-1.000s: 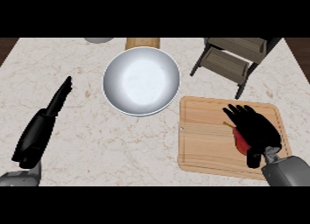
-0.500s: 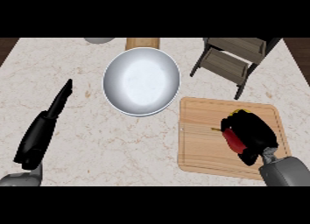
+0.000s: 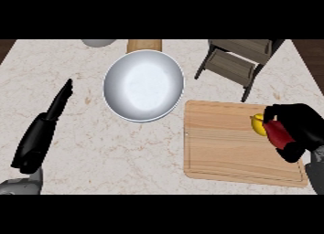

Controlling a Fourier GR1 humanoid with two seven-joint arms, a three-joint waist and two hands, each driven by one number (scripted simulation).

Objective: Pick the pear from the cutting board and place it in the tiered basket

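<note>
- We have a single view, from the head.
- We look steeply down onto the counter point(image 3: 90, 137).
- We sit close: the counter nearly fills the frame, with the forearms point(image 3: 320, 173) entering from the lower edge.

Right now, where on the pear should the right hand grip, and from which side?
Round its middle, from above and the right. The pear lies at the cutting board's right side, and the right hand curls over it there, leaving only its yellow end and a red flank showing. The left hand rests open, far left.
</note>
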